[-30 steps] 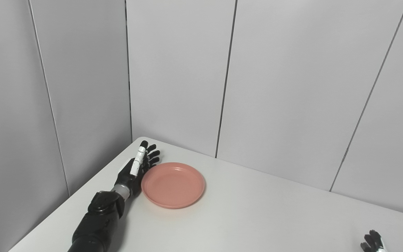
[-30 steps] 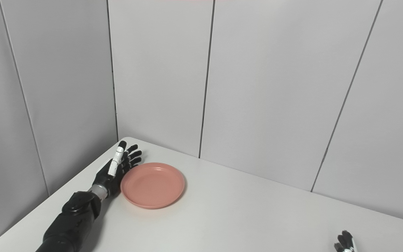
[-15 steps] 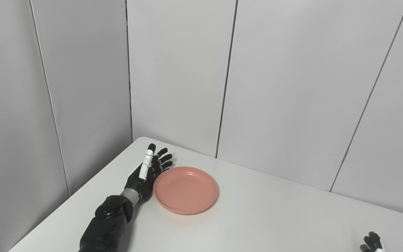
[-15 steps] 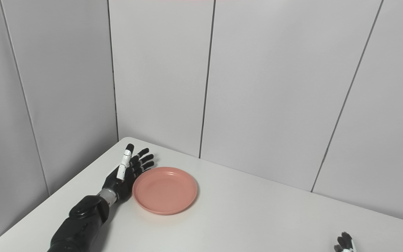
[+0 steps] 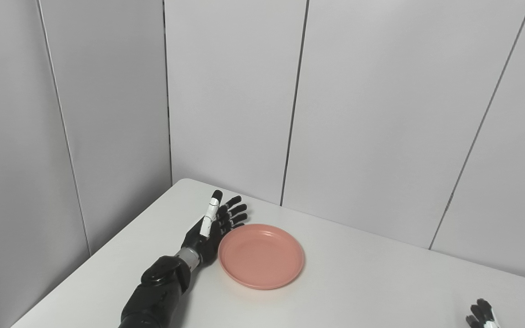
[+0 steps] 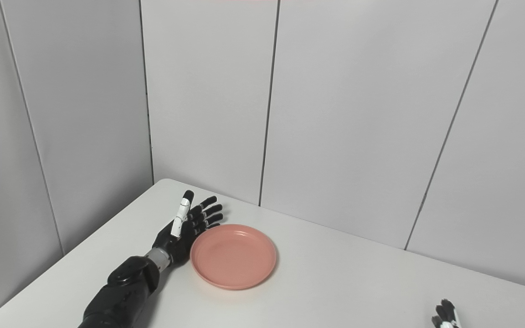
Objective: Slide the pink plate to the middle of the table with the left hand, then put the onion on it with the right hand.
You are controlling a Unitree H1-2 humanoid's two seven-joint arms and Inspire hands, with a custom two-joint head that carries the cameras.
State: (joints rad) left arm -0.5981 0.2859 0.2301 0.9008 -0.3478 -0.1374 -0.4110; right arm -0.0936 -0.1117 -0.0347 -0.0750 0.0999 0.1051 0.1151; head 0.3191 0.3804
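Left robot hand (image 5: pixel 212 225), fingers spread and holding nothing, stands edge-on against the left rim of the pink plate (image 5: pixel 261 255) on the desk (image 5: pixel 358 282); the plate lies to its right, toward centre (onion unseen). Right robot hand (image 5: pixel 481 315): only fingertips visible, state indeterminate.

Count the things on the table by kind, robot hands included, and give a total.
pink plate: 1
robot hands: 2, left hand beside the plate, right hand at the bottom edge
onion: 0 in view
Total: 3
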